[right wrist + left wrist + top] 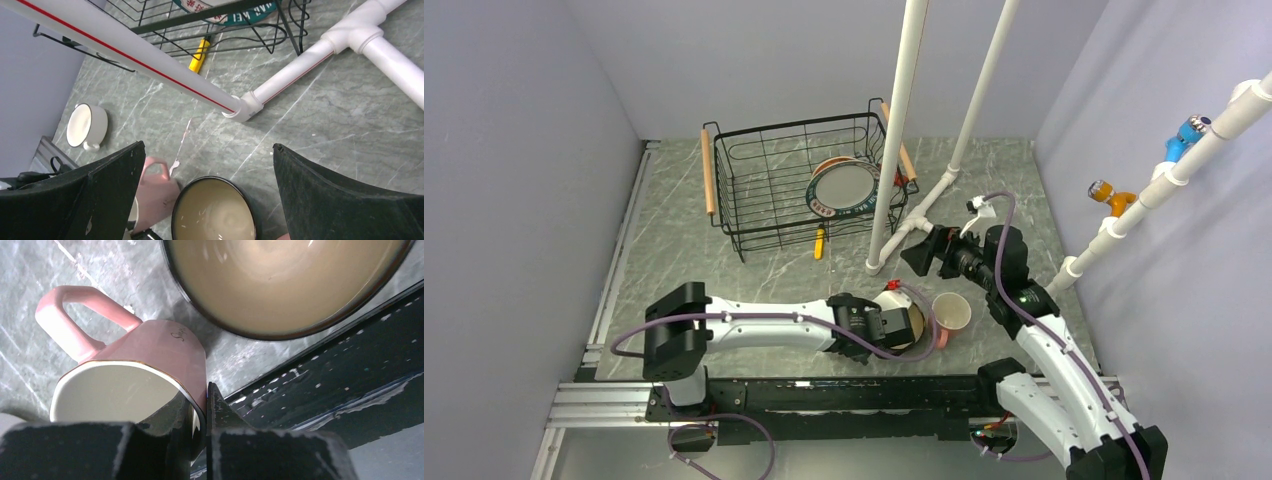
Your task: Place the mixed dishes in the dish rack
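The rectangular black wire dish rack [769,200] is standing far back, well apart from the tan-inside dark-blue bowl [285,280]. Just beside that bowl, the left gripper [197,407] is clamping the rim of a pink ceramic mug [150,350], one finger inside. Lifting straight up first should be sparing the bowl. The right gripper [205,150] is hovering spread wide, empty.

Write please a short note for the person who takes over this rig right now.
The left claw is shut on the wall of one pink mug, next to the bowl.
The right claw is open and holds nothing.
Done: the patterned plate and the orange-red dish stand in the dish rack.
Left: the held mug, the bowl, the second pink mug and the white cup, all outside the rack.
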